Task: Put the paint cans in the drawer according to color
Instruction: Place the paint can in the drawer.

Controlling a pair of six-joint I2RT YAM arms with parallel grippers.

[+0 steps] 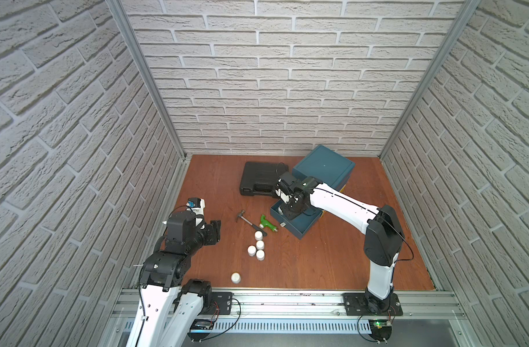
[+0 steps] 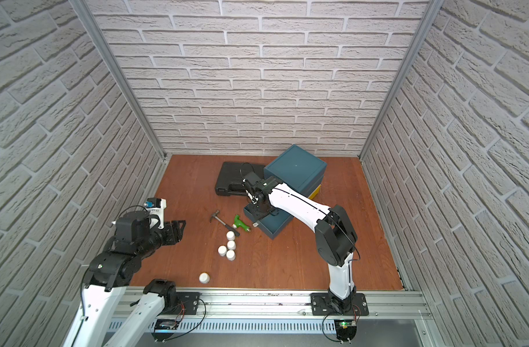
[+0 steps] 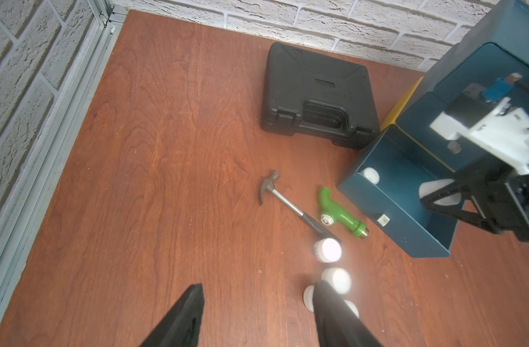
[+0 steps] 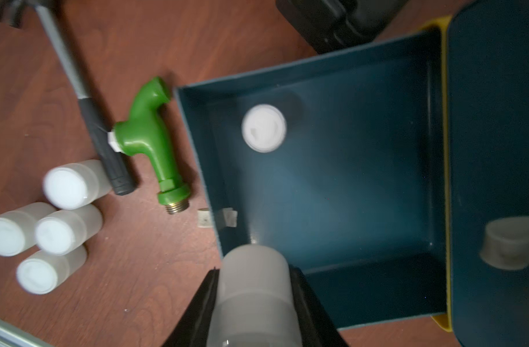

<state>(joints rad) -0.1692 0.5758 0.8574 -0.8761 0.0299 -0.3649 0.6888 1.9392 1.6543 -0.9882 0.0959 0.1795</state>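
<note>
My right gripper (image 4: 254, 270) is shut on a white paint can (image 4: 252, 288), held over the near edge of the open teal drawer (image 4: 332, 186). Another white can (image 4: 263, 127) stands inside that drawer. Several white cans (image 1: 258, 245) cluster on the wooden floor in both top views, and one more (image 1: 235, 278) stands alone near the front rail. My left gripper (image 3: 258, 287) hangs open and empty at the left of the cluster (image 3: 329, 249); one of its fingers (image 3: 332, 309) partly hides two cans.
A hammer (image 1: 246, 220) and a green tap (image 1: 267, 225) lie between the cluster and the drawer. A black case (image 1: 261, 178) lies at the back beside the teal cabinet (image 1: 324, 168). Brick walls enclose the floor on three sides.
</note>
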